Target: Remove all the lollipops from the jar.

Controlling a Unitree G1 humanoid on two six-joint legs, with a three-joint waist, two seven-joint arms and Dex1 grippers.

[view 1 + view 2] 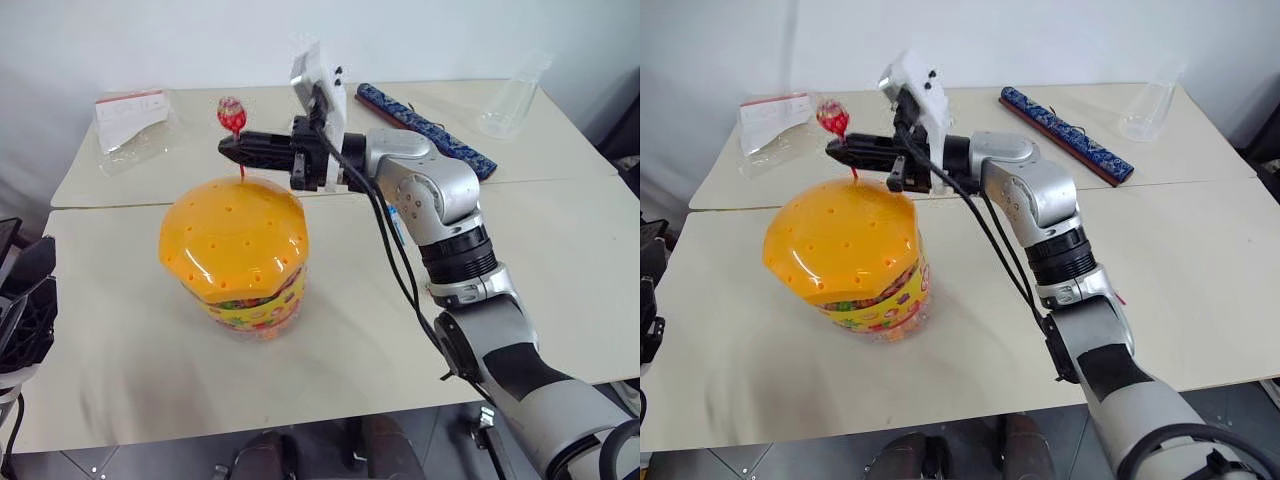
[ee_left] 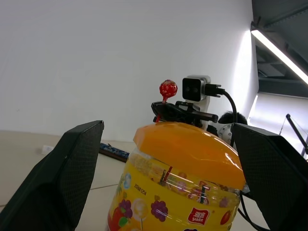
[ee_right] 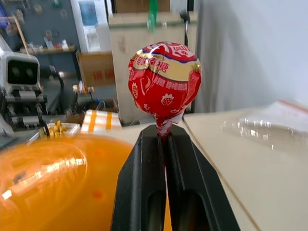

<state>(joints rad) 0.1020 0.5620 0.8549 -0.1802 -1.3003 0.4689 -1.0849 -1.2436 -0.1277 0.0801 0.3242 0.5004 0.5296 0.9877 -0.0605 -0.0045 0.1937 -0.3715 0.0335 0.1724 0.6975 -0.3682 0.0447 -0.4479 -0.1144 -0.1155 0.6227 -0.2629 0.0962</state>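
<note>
The jar [image 1: 240, 290], a clear tub with a colourful label, stands mid-table under its domed orange lid [image 1: 232, 238] dotted with small holes. Just above the lid's far edge, my right gripper [image 1: 226, 146] points left and is shut on the thin stick of a red lollipop [image 1: 231, 113]. Its shiny head [image 3: 164, 79] stands upright over the fingertips. The stick's lower end reaches down to the lid's far rim. My left gripper [image 1: 28, 290] waits at the table's left edge, level with the jar, and its fingers [image 2: 72, 163] stand wide apart with nothing between them.
A clear plastic bag [image 1: 135, 125] lies at the back left. A long blue patterned bar [image 1: 425, 128] and a clear plastic cup [image 1: 510, 105] lie at the back right. A seam [image 1: 120, 206] between two tables runs behind the jar.
</note>
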